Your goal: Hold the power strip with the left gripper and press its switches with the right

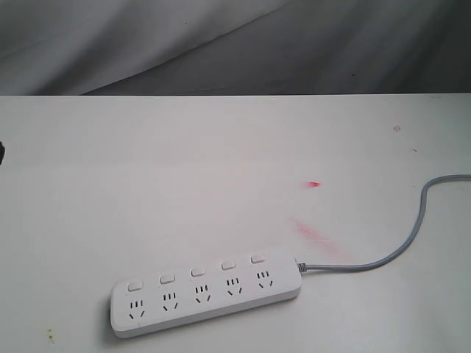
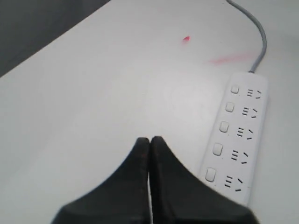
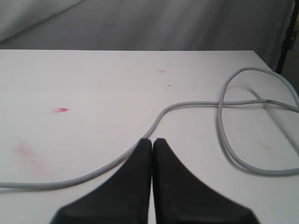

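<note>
**Power strip unheld: both grippers closed, neither touching it**

Left gripper (image 2: 149,139): fingers (image 2: 126,186) pressed together with nothing between them, above bare tabletop (image 2: 93,102). The power strip (image 2: 238,135) lies off to one side of them, apart and untouched.

Right gripper (image 3: 152,140): also closed on nothing. Only the grey cord (image 3: 187,106) runs past its tips, looping further out. The strip body is not in that view.

In the exterior view the strip lies flat, low and left of centre. Its switches (image 1: 197,272) sit in a row above the sockets, and the cord leads off to the right. Only a dark tip of the left gripper shows there, at the left edge.

Risks, judged from this state:
- The left fingers must open before descent. Closed, they would shove the strip rather than straddle it.
- Pressing before the hold is set would likely slide the light bar.
- The right arm's approach crosses the cord, and a snag could drag the strip askew.
- The switches are small and close-set, so a slight offset lands on a neighbour.
</note>
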Robot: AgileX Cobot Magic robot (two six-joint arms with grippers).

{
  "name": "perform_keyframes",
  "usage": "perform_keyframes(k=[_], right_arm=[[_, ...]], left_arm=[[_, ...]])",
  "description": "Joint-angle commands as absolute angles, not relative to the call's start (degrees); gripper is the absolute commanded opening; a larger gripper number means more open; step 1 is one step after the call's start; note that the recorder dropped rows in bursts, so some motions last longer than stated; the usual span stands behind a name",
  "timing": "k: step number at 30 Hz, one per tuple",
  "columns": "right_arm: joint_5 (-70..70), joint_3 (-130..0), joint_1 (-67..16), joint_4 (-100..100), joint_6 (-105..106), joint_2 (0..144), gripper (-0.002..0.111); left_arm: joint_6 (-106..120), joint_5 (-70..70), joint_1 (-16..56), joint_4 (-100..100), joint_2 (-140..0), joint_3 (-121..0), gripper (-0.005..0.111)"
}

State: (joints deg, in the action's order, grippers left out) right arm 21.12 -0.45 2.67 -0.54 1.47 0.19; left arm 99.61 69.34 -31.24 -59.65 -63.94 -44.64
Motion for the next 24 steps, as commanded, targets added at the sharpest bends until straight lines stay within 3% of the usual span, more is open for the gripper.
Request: perform_keyframes(k=[1,11,16,21,24], right_arm=[[20.9,-0.5,2.8,0.0,1.4,0.0,0.000],[20.9,-0.5,2.8,0.0,1.4,0.0,0.000],[20.9,-0.5,2.8,0.0,1.4,0.0,0.000],[20.9,-0.5,2.8,0.0,1.4,0.0,0.000],[20.9,-0.5,2.8,0.0,1.4,0.0,0.000]], left_arm=[[98.9,70.0,-31.4,-58.0,-63.9,-42.0,0.001],[99.5,70.0,-31.4,-56.8,-63.9,-40.4,0.001],[119.9,70.0,-31.3,-54.1,-64.1,-37.3,0.001],[119.9,70.0,-31.3,-49.9,-65.7,-35.5,0.001],[119.9,70.0,-31.3,-47.7,-68.7,-34.1,0.011]])
